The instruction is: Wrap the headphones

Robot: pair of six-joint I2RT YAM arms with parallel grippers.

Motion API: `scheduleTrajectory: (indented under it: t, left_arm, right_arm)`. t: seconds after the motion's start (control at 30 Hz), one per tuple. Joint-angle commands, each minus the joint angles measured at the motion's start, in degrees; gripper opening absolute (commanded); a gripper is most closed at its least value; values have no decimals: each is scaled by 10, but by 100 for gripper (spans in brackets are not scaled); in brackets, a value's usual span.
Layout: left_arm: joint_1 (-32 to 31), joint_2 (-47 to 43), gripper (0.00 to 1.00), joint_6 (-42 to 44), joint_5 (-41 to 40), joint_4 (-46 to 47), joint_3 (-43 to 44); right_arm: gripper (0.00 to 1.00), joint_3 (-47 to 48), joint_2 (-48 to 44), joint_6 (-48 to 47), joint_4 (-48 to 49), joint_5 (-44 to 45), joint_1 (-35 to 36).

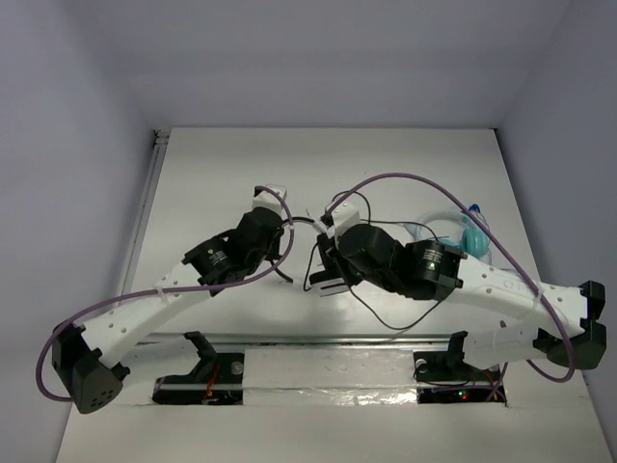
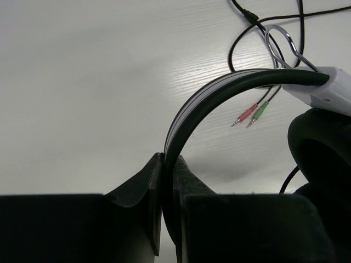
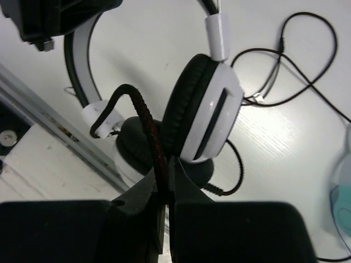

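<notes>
The headphones are held up between my two grippers. In the left wrist view their thin black headband [image 2: 219,90] arcs up from my left gripper [image 2: 167,164], which is shut on it. A white slider [image 2: 329,90] and a black ear pad [image 2: 321,148] are at the right. In the right wrist view a white-rimmed earcup [image 3: 214,115] hangs just beyond my right gripper [image 3: 164,170], which is shut on the thick braided part of the cable [image 3: 145,118]. The thin black cable [image 3: 307,82] lies in loose loops on the table. Its pink and green plugs [image 2: 252,114] rest there too.
The teal headphones [image 1: 472,236] lie on the table behind my right arm; they also show in the right wrist view [image 3: 343,203]. A metal rail [image 1: 308,338] runs along the near table edge. A loop of thin cable [image 1: 381,313] trails toward it.
</notes>
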Motion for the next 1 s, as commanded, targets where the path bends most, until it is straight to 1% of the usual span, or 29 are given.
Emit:
scheduleTrajectory:
  t: [0.0,0.1,0.23,0.3,0.33,0.43,0.47,0.5,0.6,0.67,0.7,0.8,0.87,0.9,0.93,0.97]
  left_arm:
    - [-1,1,0,42,48,10,41]
    - [-1,1,0,50,79,17,32]
    - [-1,-9,0,59,81,20,20]
    - [-1,-13,0,63,79,18,17]
    - [4,-18,0,65,91,20,16]
    - [11,-34,0,65,106,30,10]
    - [17,-39,0,65,115,34,9]
    - [18,-43,0,65,142,41,9]
    - [33,-56,0,66,168,43,10]
    - [47,-65,0,66,187,44,16]
    - [58,-70,0,66,202,49,17]
    - [80,-85,0,67,224,56,27]
    - [90,-92,0,67,255,56,35]
    - [96,-92,0,68,266,58,37]
    - [106,-95,0,66,278,59,39]
    - [112,-96,0,64,287,60,43]
  right_arm:
    - [0,36,-20,-31,-34,45,-15]
    - [0,37,-15,-34,-44,75,-30]
    - [1,34,-3,-17,-50,147,-41]
    - [3,33,6,-14,-48,163,-54]
    - [4,27,8,-13,-35,180,-59]
    - [12,19,26,-9,-17,196,-72]
    - [21,10,30,-5,-10,200,-78]
    - [26,5,31,-3,9,199,-78]
    - [38,-22,21,12,51,205,-100]
    - [40,-37,10,27,77,189,-125]
    - [44,-57,4,32,95,179,-133]
    - [46,-94,-29,42,169,115,-167]
    - [46,-143,-56,38,242,49,-187]
    - [46,-162,-65,36,275,16,-210]
    - [45,-208,-75,35,348,-46,-220]
    - [46,-232,-92,37,385,-77,-232]
